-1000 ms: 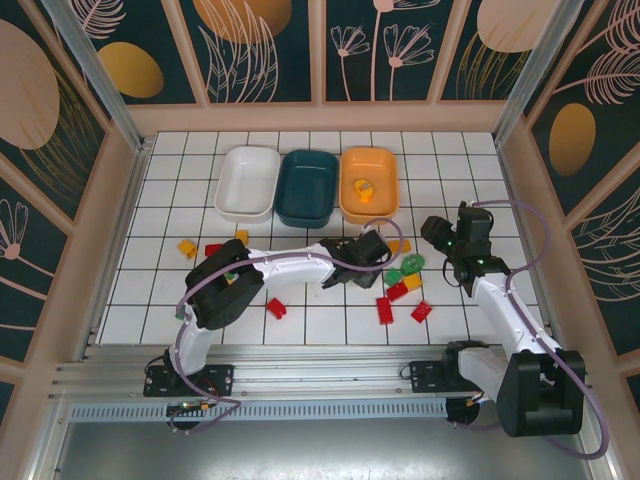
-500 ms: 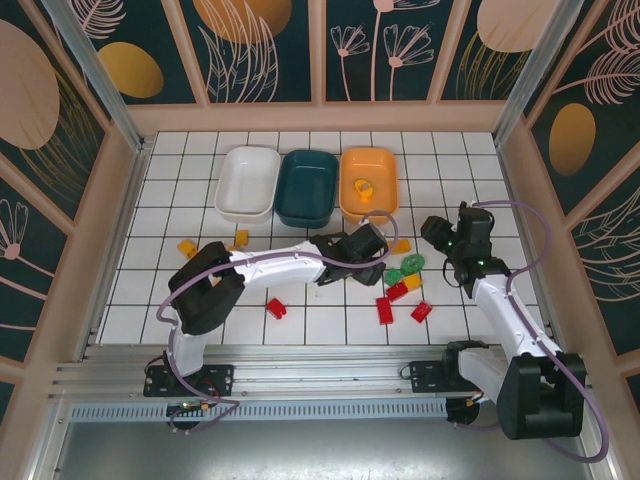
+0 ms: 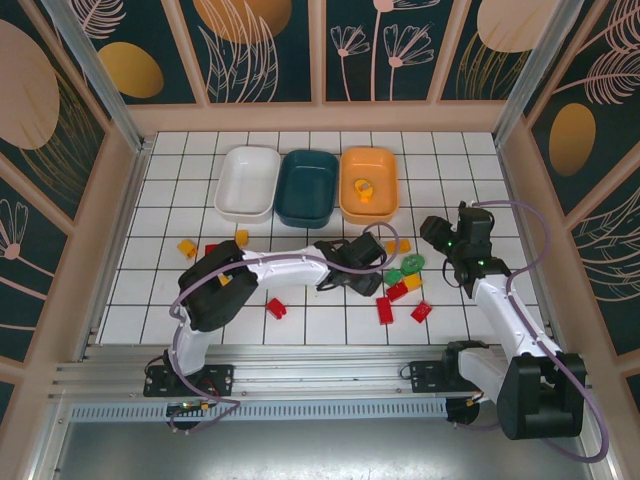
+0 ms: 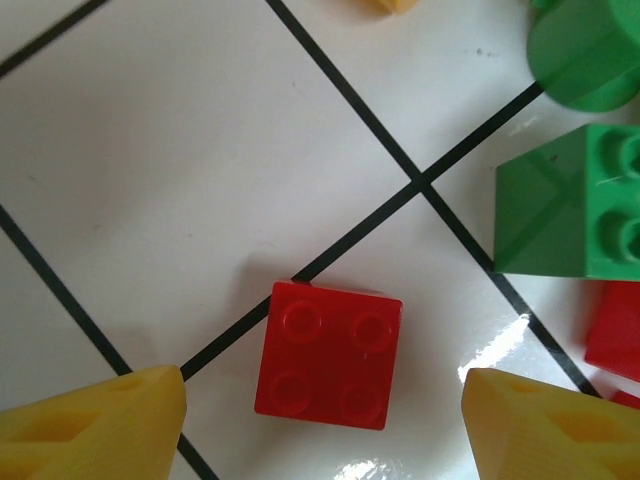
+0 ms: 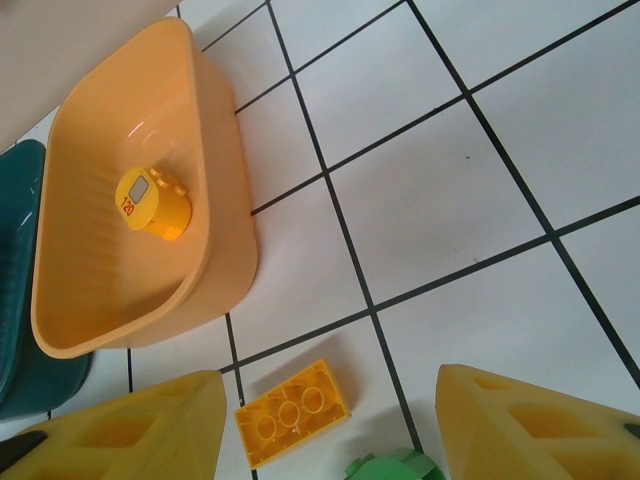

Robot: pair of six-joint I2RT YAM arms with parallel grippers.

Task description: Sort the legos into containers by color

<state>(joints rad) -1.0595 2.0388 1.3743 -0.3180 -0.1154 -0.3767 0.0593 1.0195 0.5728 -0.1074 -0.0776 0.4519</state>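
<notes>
the left hand (image 4: 322, 390) is held low over the white tiled counter (image 4: 180, 170), with its yellow fingers (image 4: 95, 425) spread apart and clamped on nothing. a small red square plastic brick with four studs (image 4: 330, 355) lies flat on the counter roughly midway between them, and no contact with either finger can be seen. just past the finger on the right of the wrist view, a green plastic brick (image 4: 570, 205) and a green round plastic piece (image 4: 585, 55) are seen, with more red plastic (image 4: 612, 330) close beside that finger. from above, the left hand (image 3: 358, 265) is seen stretched out beside a loose cluster of red, green and yellow bricks (image 3: 397, 291). the right hand (image 3: 445, 238) is held higher, just to the other side of that cluster. its yellow fingers (image 5: 130, 430) are also held apart, with nothing gripped. below the right hand (image 5: 330, 400), a yellow-orange flat plastic brick lies upside down on the counter, in line with the gap between the fingers. ahead of the hand stands a shallow orange plastic tray (image 5: 225, 190), in which a yellow cylindrical plastic piece (image 5: 152, 203) rests. beside it stands a dark teal tray (image 3: 307, 187), and beyond that a white tray (image 3: 225, 170). other bricks (image 3: 186, 248) are scattered well behind the left hand.
</notes>
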